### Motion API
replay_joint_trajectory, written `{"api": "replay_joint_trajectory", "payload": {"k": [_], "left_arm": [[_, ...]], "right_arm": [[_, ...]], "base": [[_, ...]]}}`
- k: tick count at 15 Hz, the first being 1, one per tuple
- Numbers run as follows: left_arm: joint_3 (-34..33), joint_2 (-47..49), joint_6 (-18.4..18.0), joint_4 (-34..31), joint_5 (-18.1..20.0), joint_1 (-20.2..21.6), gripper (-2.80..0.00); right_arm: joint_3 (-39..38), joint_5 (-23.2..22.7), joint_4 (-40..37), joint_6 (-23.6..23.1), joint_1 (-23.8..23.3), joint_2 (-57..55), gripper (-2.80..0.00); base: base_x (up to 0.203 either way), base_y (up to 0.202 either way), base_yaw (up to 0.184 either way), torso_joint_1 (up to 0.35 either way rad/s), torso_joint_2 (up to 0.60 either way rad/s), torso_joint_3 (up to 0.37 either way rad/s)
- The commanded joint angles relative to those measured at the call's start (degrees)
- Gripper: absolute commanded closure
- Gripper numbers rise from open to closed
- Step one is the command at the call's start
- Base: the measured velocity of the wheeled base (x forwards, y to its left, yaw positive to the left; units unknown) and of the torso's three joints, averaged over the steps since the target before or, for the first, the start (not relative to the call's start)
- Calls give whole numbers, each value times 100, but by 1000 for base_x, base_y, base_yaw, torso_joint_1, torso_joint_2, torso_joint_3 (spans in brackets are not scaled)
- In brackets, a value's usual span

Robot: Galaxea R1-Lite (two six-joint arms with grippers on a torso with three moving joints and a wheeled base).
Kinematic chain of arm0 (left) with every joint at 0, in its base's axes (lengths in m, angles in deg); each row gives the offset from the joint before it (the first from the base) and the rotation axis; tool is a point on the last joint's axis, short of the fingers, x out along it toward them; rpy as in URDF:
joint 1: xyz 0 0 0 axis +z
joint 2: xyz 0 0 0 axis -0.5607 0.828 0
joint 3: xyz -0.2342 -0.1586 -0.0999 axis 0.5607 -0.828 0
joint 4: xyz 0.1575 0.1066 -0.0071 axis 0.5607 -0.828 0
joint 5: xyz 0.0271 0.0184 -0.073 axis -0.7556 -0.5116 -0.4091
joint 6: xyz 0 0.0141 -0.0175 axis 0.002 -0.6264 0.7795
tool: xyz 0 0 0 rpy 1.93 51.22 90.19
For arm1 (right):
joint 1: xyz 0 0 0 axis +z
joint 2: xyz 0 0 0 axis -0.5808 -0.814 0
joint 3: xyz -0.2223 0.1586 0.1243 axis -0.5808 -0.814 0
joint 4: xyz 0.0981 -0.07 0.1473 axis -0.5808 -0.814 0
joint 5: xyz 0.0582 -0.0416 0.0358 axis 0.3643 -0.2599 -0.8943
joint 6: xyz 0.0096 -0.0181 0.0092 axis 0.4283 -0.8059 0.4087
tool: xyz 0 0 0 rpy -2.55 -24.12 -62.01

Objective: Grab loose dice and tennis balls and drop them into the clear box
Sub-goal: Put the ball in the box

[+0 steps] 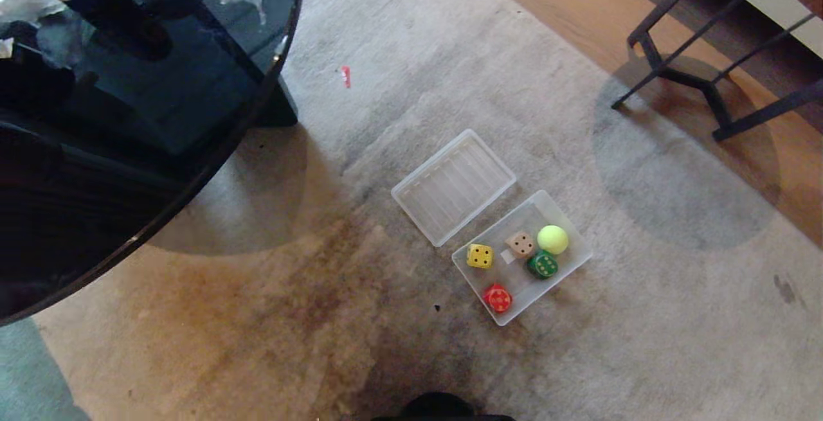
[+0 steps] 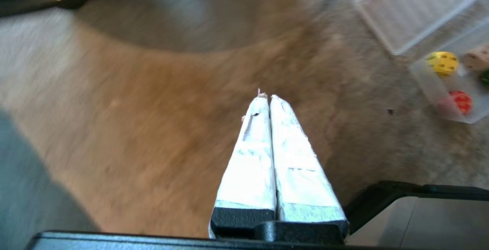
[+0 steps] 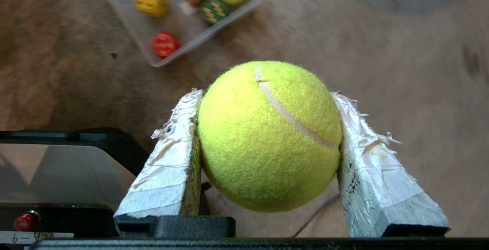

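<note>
Dice: four, one each of yellow die [image 1: 480,256], tan die [image 1: 521,243], green die [image 1: 543,265], red die [image 1: 497,297].

Tennis balls: two, box ball [image 1: 553,239] and held ball [image 3: 269,135].

Clear box [image 1: 574,260]: one.

Ribbed lid [image 1: 453,186]: one.

Rug [image 1: 398,87]: one.

Dark round table [image 1: 128,119]: one.

Black metal frame [image 1: 707,80]: one.

Small red scrap [image 1: 346,76]: one.

Grippers: two, left gripper [image 2: 266,96] and right gripper [image 3: 267,95].
</note>
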Motion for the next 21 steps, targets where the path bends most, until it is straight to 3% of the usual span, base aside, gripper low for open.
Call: {"api": "replay_joint_trajectory", "payload": {"k": [1,9,11,13,16,18,21], "left_arm": [[0,0,2,0,-2,2,0],[0,0,2,0,-2,2,0],[0,0,-4,0,-2,2,0],[0,0,2,0,-2,2,0],[0,0,2,0,-2,2,0],[0,0,2,0,-2,2,0],[0,0,2,0,-2,2,0]], "right_arm": [[-18,0,4,-4,1,2,0],[-7,-10,-26,-38,1,2,0],[473,-35,-252,-19,1,-55,0],[1513,-81,-805,53,1,-624,0],[1858,-143,-1109,197,2,-910,0],[2079,-205,-883,426,6,-1576,0],[2409,-262,140,753,9,-3994,0]], "base": [[-2,1,82,2,-1,10],[0,0,0,0,0,0],[0,0,0,0,0,0],[0,0,0,0,0,0],[0,0,0,0,0,0],[0,0,0,0,0,0],[0,0,0,0,0,0]]}}
